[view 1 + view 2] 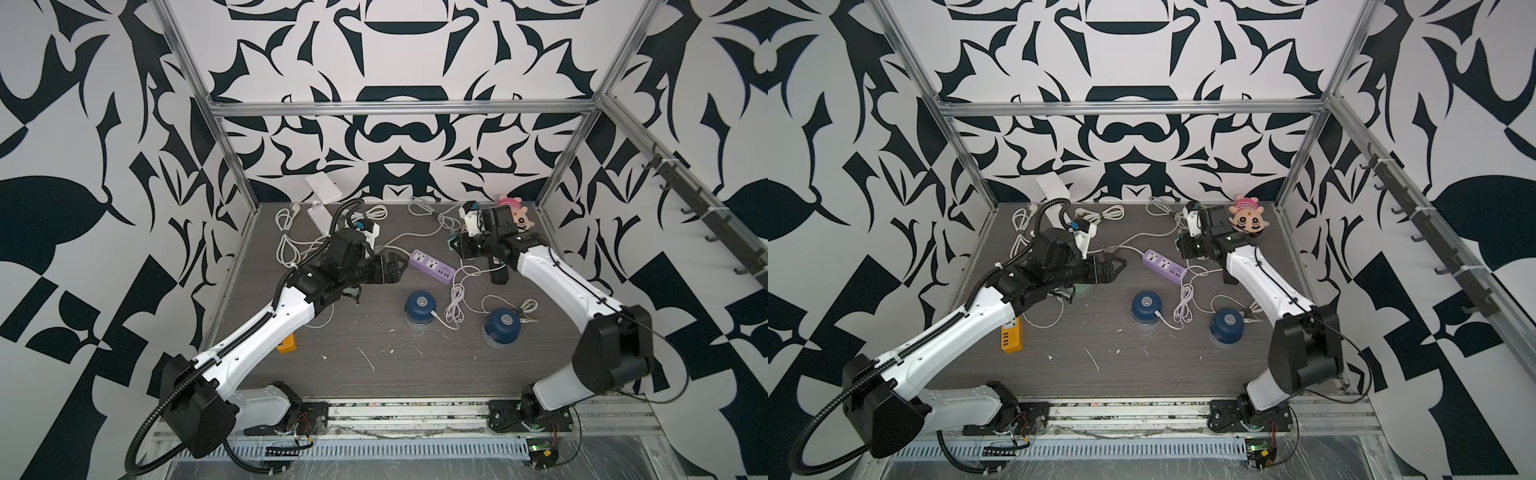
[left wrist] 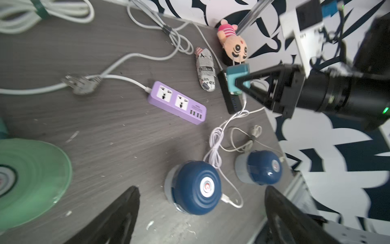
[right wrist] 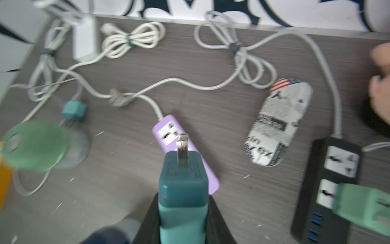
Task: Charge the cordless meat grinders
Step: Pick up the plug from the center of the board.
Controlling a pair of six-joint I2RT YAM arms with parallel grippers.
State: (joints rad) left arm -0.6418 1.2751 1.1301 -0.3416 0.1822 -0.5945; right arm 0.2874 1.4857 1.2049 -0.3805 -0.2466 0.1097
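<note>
Right gripper [image 3: 184, 211] is clamped tight on a teal charger adapter [image 3: 182, 179], held up off the table [image 1: 374, 374] between the purple power strip [image 1: 432, 266] and the black power strip [image 1: 498, 272], with its two metal prongs sticking out past the fingertips. Left gripper [image 1: 401, 267] has its jaws spread wide with nothing in them, hanging just beside the cord end of the purple strip. As for the grinders, both navy ones sit upright toward the front: the navy grinder [image 1: 420, 305] nearer the middle has a white cable [image 2: 215, 145] plugged in its side, and the other navy grinder [image 1: 502, 322] is near the right arm, with loose cable lying between them. The mint green grinder [image 2: 31, 179] is mostly tucked under the left arm in both top views, near the orange power strip [image 1: 1011, 334]. Pink plush toy [image 1: 1248, 218] is off in the back corner
</note>
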